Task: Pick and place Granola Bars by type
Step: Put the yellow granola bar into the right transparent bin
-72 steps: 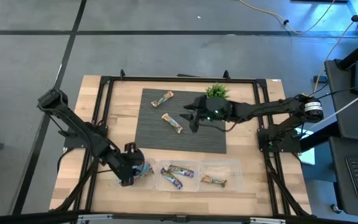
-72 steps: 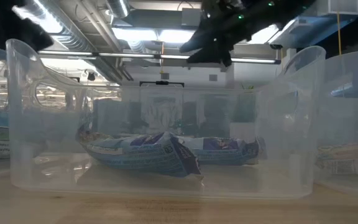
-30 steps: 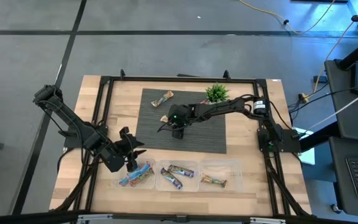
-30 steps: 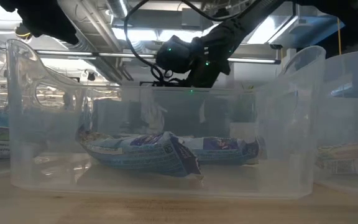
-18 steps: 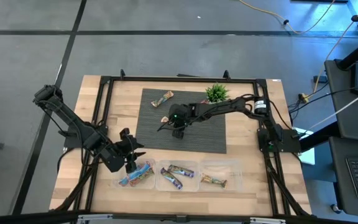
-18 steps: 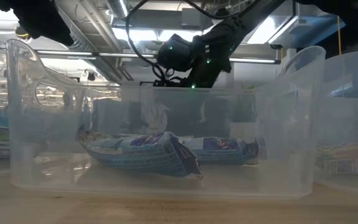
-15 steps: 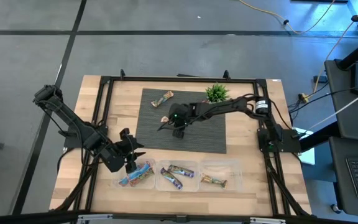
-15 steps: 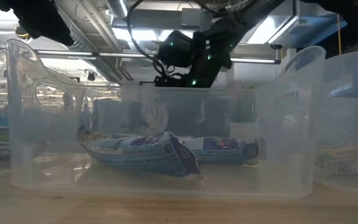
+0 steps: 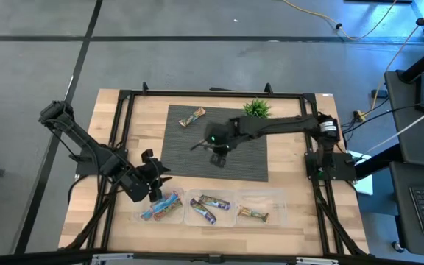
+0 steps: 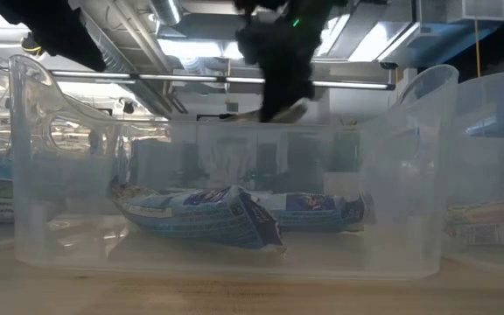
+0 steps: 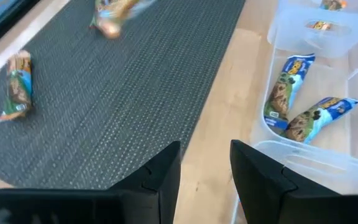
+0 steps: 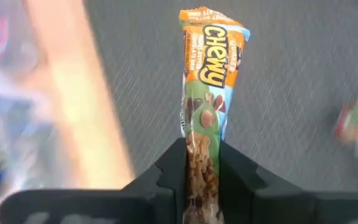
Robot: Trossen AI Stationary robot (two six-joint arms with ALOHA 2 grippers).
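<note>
- Dark grey woven mat [image 9: 197, 158] covers the middle of the wooden table [image 9: 300, 221] in the high view, with a small green potted plant [image 9: 257, 109] at its upper right corner.
- The right gripper [image 12: 202, 163] is clamped on an orange-and-tan "Chewy" granola bar [image 12: 207, 87]; in the right wrist view the bar stands out lengthwise from between the two dark fingers [image 12: 166, 177], above the mat.
- In the high view this gripper [image 9: 213, 143] sits over the centre of the mat; the held bar is not clear there.
- In the low view the right gripper [image 10: 278, 96] hangs at upper centre, above the rim of the clear bin, with a pale wrapper end showing at its tip.
- One tan-wrapped bar [image 9: 193, 116] lies loose on the mat's upper left part; the left wrist view shows it at the left edge [image 11: 17, 87].
- Three clear plastic bins stand in a row along the table's lower edge: the left bin [image 9: 140, 216] holds blue bars [image 9: 161, 207], the middle bin [image 9: 210, 220] holds purple-multicolour bars [image 9: 210, 204], the right bin [image 9: 278, 197] holds a tan-brown bar [image 9: 252, 213].
- The left gripper [image 9: 154, 184] hovers at lower left, just above the left bin and beside the mat's edge; its fingers [image 11: 157, 174] stand partly apart with nothing between them, as the left wrist view [image 11: 205, 171] shows.
- In that view two blue bars [image 11: 288, 87] lie in the nearest bin.
</note>
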